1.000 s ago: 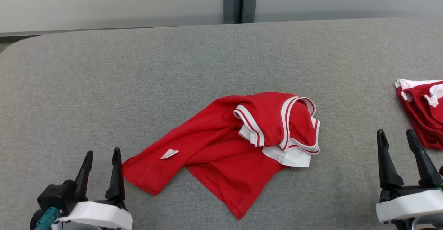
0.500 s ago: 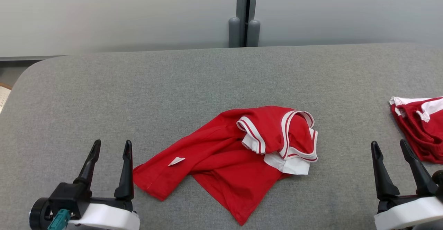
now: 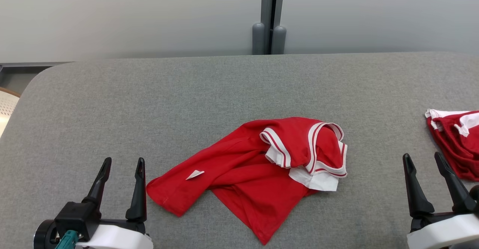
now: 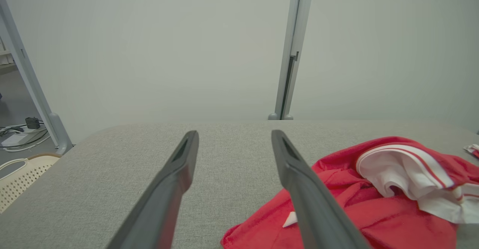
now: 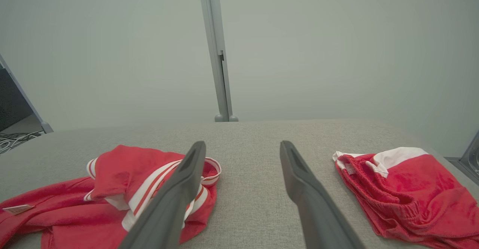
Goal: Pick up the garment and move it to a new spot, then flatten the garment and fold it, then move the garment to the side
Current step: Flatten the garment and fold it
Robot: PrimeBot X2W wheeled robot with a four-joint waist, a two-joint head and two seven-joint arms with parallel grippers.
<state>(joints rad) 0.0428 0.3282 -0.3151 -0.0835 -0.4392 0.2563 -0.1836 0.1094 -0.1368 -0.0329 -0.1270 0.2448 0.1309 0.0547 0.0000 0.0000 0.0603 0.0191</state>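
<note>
Red garment (image 3: 243, 174), just beside left hand (image 3: 124, 160), well apart from right hand (image 3: 422, 154)

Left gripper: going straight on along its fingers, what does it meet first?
Likely nothing: left gripper points over bare table towards the wall. The red garment lies just right of that line; clearance is unclear.

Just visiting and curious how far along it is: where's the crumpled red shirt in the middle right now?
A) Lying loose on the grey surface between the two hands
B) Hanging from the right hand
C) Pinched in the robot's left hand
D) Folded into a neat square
A: the red shirt lies crumpled on the grey surface, while the left hand and the right hand are both open and hold nothing.
</note>
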